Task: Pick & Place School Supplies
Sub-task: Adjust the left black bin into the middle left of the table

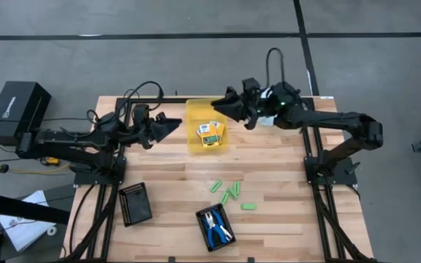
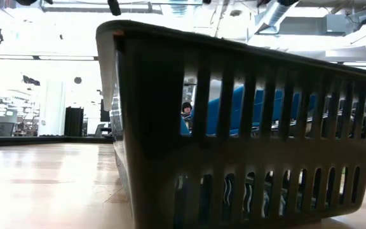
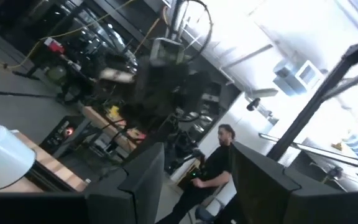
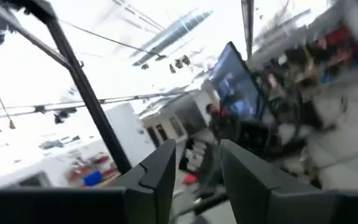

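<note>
- Both claws hang beside the yellow bin (image 1: 206, 126): left claw (image 1: 172, 126) at its 9 o'clock, right claw (image 1: 221, 107) at 1 o'clock, each spread and empty.
- Printed boxes (image 1: 211, 131) lie in the bin; green sticks (image 1: 229, 191) lie scattered on the tabletop (image 1: 269, 168) at 6 o'clock; pliers (image 1: 215, 226) sit in a black tray (image 1: 202, 235).
- Likely between picks; next, one claw should descend onto a stick.

Wooden table (image 1: 174, 183) with yellow bin (image 1: 194, 139), two black trays (image 1: 135, 204), scattered green sticks (image 1: 229, 192).

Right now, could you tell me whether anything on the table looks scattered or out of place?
Yes: several light-green sticks lie loose at mixed angles on the bare wood, between the yellow bin and the black tray with the blue-handled tools. The yellow boxes sit inside the bin. A second black tray sits askew.
</note>
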Available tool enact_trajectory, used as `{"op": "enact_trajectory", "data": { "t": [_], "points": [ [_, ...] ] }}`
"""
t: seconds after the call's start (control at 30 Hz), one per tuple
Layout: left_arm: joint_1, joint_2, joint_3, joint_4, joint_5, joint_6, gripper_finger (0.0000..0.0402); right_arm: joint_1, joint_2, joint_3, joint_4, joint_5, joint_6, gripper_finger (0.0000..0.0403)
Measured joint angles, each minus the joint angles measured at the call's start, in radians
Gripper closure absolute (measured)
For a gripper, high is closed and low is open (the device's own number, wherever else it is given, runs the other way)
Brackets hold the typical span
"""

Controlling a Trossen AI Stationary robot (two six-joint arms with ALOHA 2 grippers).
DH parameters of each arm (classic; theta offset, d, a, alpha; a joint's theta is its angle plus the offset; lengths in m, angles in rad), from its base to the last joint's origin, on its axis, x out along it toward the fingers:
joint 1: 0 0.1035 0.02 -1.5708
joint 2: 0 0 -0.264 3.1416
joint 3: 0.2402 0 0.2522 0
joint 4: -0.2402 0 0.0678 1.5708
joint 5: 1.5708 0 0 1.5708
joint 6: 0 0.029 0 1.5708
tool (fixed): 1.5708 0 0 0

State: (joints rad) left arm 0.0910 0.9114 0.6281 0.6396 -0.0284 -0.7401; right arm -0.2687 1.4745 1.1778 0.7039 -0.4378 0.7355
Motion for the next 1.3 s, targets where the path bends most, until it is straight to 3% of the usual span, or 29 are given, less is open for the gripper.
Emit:
{"op": "enact_trajectory", "data": {
  "t": [0.1,0.3,0.5,0.63,0.77,0.87,1.1,1.3],
  "points": [
    [0.007,0.000,0.000,0.001,0.002,-0.001,0.0227,0.010,0.039,-0.001,-0.013,-0.007,0.075,0.0285],
    [0.067,0.000,0.000,-0.003,0.106,-0.040,0.0227,0.040,0.079,-0.001,-0.063,-0.054,0.126,0.0285],
    [0.191,-0.009,0.000,-0.028,0.128,-0.058,0.0227,0.037,0.048,-0.003,-0.344,-0.256,0.096,0.0285],
    [0.263,-0.008,0.000,-0.147,0.197,-0.068,0.0233,0.067,-0.011,-0.002,-0.653,-0.354,-0.051,0.0285],
    [0.293,-0.003,-0.001,-0.240,0.218,-0.049,0.0244,0.085,-0.061,-0.001,-1.046,-0.349,-0.296,0.0285],
    [0.311,-0.007,-0.001,-0.304,0.248,-0.050,0.0251,0.076,-0.073,-0.001,-1.237,-0.343,-0.421,0.0285],
    [0.297,-0.041,0.000,-0.689,0.439,-0.062,0.0269,0.030,-0.077,-0.002,-1.333,-0.347,-0.556,0.0285],
    [0.234,-0.080,0.000,-0.869,0.629,-0.102,0.0362,-0.020,-0.077,-0.002,-1.327,-0.353,-0.624,0.0285]
  ]
}}
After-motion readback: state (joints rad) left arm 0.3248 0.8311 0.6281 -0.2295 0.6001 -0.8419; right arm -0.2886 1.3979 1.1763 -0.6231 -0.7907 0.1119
